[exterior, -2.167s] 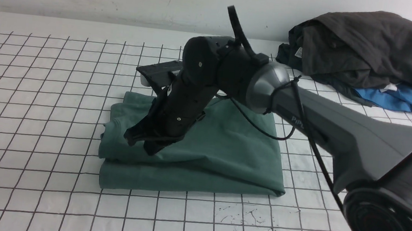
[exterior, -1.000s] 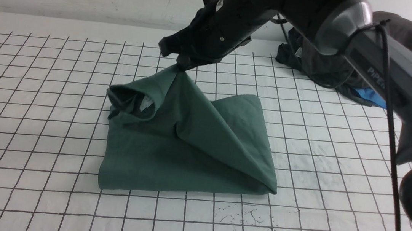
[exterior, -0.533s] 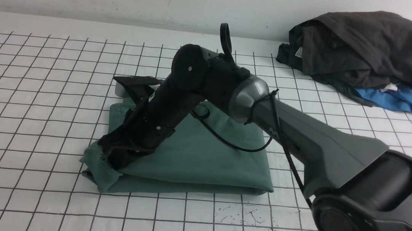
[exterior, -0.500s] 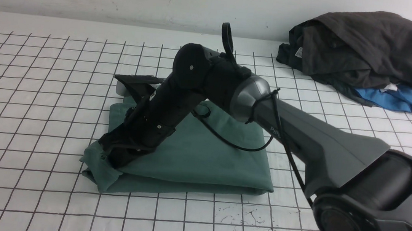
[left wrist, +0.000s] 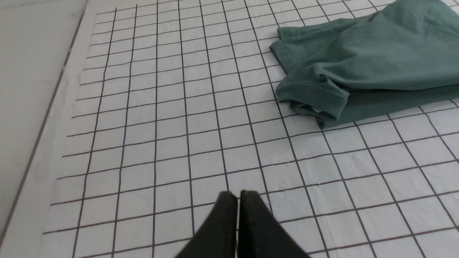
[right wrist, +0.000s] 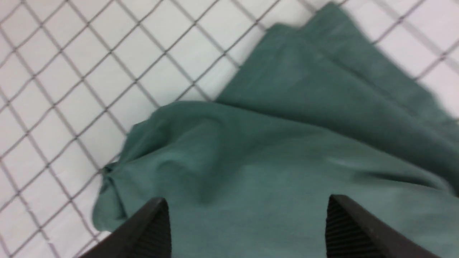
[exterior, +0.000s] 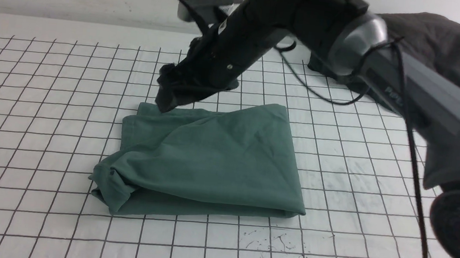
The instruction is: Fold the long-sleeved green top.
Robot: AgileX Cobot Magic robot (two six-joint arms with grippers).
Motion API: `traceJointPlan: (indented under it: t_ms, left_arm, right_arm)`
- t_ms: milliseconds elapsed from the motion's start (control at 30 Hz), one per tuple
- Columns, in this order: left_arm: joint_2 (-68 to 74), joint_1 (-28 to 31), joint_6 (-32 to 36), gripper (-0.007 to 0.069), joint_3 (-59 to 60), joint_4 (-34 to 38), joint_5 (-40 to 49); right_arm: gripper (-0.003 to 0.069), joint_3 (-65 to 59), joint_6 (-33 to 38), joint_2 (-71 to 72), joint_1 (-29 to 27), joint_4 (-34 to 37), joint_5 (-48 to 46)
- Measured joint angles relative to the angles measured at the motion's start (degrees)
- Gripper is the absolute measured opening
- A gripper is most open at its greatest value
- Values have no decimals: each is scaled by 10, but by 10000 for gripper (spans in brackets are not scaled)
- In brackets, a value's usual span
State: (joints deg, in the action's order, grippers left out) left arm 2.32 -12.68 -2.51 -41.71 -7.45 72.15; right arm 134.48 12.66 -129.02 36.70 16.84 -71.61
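Note:
The green long-sleeved top [exterior: 210, 157] lies folded into a rough rectangle in the middle of the gridded table, with its ribbed edge bunched at the near-left corner [left wrist: 315, 93]. My right gripper [exterior: 167, 96] hangs over the top's far-left corner with its jaws wide open. In the right wrist view, nothing but the green cloth [right wrist: 269, 143] shows between the two ribbed fingertips [right wrist: 157, 222] of the gripper [right wrist: 247, 202]. My left gripper [left wrist: 238, 195] is shut and empty over bare table, to the left of the top and nearer to me. It is out of the front view.
A heap of dark grey-black garments [exterior: 439, 52] sits at the back right, partly behind my right arm [exterior: 389, 77]. The white table carries a black grid [exterior: 42, 126], and its left edge [left wrist: 53, 107] shows in the left wrist view.
My right gripper has opened and let go of the top at its near-left corner. It then rose and drew back toward the far side, and the top now lies folded.

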Motion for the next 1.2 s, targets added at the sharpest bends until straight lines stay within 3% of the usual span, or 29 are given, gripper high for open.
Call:
traceJointPlan:
  t_ms: [100, 200, 233, 300, 367, 667, 900, 1200]
  left_arm:
    - [0, 0, 0, -8, 4, 0, -2]
    - [0, 0, 0, -8, 21, -1, -17]
    - [0, 0, 0, -8, 22, -1, -18]
    - [0, 0, 0, -8, 35, -1, -34]
    - [0, 0, 0, -8, 45, -1, -46]
    - [0, 0, 0, -8, 53, -1, -50]
    - [0, 0, 0, -8, 53, -1, -49]
    - [0, 0, 0, -8, 53, -1, -49]
  right_arm:
    - [426, 0, -18, 24, 0, -58, -1]
    - [182, -30, -28, 53, 0, -109, -1]
    - [168, -33, -28, 54, 0, -110, -1]
    - [48, -68, -29, 58, 0, -123, -1]
    - [3, -114, -29, 51, -1, -138, 0]
    - [-14, -198, -47, -26, -4, -158, 55]
    - [-14, -197, -74, -37, -5, -223, 54]
    - [-14, -198, -55, 147, -32, -231, 9]
